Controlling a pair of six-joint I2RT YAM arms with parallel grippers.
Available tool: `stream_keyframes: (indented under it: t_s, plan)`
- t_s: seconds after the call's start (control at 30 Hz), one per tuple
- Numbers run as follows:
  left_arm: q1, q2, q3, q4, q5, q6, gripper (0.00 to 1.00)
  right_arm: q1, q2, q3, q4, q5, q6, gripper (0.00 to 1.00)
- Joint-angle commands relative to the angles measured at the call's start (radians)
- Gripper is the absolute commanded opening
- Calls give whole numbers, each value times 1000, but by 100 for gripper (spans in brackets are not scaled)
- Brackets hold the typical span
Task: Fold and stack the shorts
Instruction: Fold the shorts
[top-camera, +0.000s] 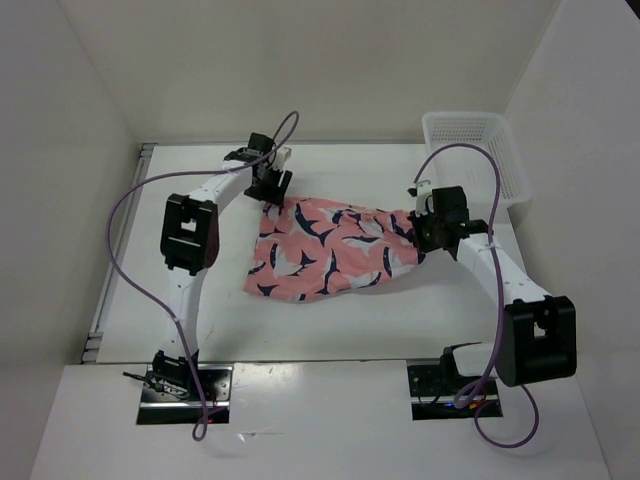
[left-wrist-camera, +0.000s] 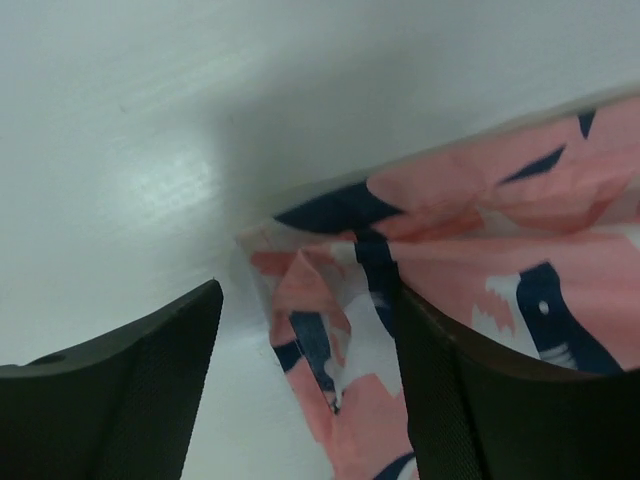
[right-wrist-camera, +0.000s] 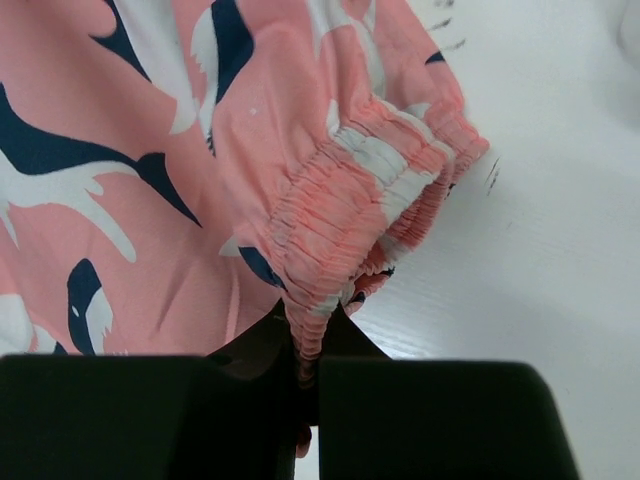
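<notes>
The shorts (top-camera: 330, 250) lie flattened on the desk (top-camera: 360, 325); the right pincer (top-camera: 416, 231) pinches their gathered waistband, and the left pincer (top-camera: 272, 194) hangs spread, a fabric corner between its fingers (left-wrist-camera: 120, 400)

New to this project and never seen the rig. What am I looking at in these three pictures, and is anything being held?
Two small robot arms are bolted at the near edge of a white table. The overhead view looks down from behind them. The other two come from a camera on each wrist, so the dark shapes at the bottom are that arm's own fingers. On the table lie pink patterned shorts, with a white mesh basket at the far right. The right gripper is shut on the elastic waistband. The left gripper is open, its fingers either side of a fabric corner, not clamping it.
</notes>
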Motion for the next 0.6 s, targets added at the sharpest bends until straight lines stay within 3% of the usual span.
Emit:
stream_keyframes:
  t_s: [0.0,0.1,0.23,0.4,0.57]
  plan:
    - [37,-131,-62,-53,122,1,77,-9,4,102,24,-3,37,0]
    - [46,-256,-182,-43,113,1,80,-9,25,186,14,-3,60,0]
    - [-37,-396,-236,-41,48,1,81,-9,79,238,14,-22,60,0]
    - [-185,-342,-139,-92,239,1,81,-9,102,252,14,-22,70,0]
    - [-302,-149,-83,-44,254,1,82,-9,102,254,14,-22,70,0]
